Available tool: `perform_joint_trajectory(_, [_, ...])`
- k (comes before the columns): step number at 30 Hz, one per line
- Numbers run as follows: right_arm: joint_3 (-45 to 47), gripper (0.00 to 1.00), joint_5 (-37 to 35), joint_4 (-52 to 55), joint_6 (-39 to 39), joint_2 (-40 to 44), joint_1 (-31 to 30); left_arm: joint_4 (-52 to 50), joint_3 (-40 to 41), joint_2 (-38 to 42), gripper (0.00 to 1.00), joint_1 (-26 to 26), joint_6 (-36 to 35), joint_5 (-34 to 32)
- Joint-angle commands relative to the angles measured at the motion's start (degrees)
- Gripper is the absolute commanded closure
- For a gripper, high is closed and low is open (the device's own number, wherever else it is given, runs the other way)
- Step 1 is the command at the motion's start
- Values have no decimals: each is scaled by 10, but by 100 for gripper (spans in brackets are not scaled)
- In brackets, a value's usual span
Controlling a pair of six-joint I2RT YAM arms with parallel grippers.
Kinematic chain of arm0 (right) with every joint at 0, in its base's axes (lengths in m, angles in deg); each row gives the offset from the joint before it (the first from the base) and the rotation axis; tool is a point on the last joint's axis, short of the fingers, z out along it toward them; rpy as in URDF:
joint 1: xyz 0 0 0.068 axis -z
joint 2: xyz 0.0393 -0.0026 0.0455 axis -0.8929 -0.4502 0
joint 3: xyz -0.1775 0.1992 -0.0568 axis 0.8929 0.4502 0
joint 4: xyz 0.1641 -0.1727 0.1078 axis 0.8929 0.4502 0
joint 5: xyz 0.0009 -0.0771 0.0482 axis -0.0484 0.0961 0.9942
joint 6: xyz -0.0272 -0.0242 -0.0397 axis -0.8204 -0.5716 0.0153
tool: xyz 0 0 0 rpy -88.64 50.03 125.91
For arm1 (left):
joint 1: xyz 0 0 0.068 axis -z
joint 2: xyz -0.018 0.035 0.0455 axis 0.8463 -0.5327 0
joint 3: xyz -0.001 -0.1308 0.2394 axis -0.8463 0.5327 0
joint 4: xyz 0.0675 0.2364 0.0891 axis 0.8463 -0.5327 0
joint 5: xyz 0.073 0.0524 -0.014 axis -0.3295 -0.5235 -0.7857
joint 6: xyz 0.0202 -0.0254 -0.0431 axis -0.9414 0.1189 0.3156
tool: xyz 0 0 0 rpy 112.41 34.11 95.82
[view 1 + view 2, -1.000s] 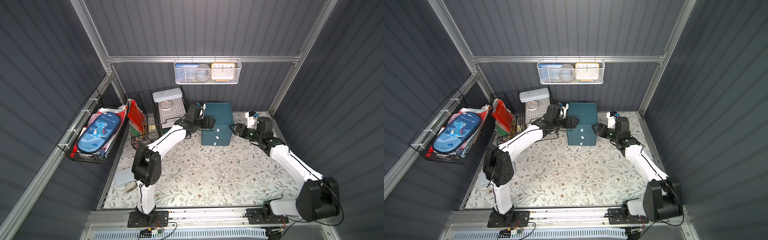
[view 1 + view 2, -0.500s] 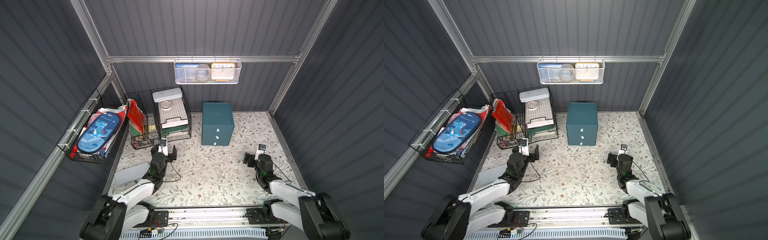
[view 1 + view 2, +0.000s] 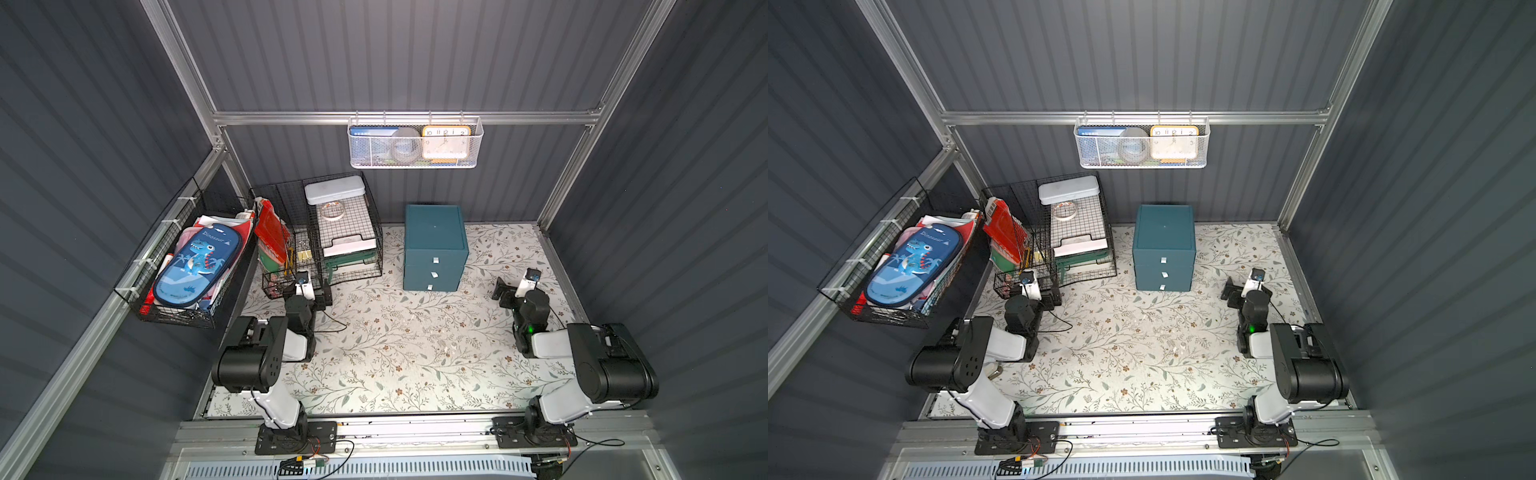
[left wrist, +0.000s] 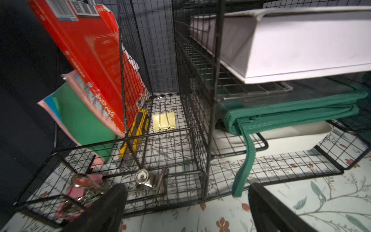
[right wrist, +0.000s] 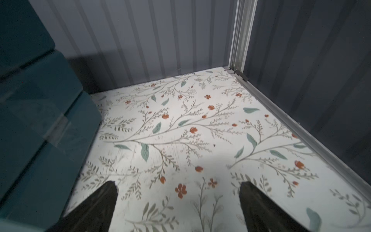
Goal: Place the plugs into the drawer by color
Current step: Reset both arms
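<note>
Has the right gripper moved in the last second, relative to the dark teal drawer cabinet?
Yes. The open right gripper has drawn back from the side of the dark teal cabinet, toward the robot's base.

Both arms have drawn back from the drawer (image 3: 434, 239) and folded near their bases. The left hand (image 4: 186, 189) now faces the wire baskets (image 3: 286, 272), the right hand (image 5: 178, 188) the tabletop (image 5: 200, 130).
</note>
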Motion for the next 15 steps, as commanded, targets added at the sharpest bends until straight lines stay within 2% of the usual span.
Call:
perform_joint_trajectory(1, [1,1,29,48,10,0,6,-45,-53,0,1,4,14,3])
perform_joint_trajectory(3, [12,1,48,22,2,-2,6,-27,-51,-3,1,2,14,8])
perform_joint_trajectory(5, [-6,1,71,52,-10,-3,5,-37,-53,-2,1,2,14,7])
perform_joint_trajectory(9, [-23,1,75,102,-9,4,3,-38,-54,-3,1,2,15,6])
perform_joint_trajectory(15, [-9,1,56,72,-10,4,-3,-38,-54,-2,1,3,14,4])
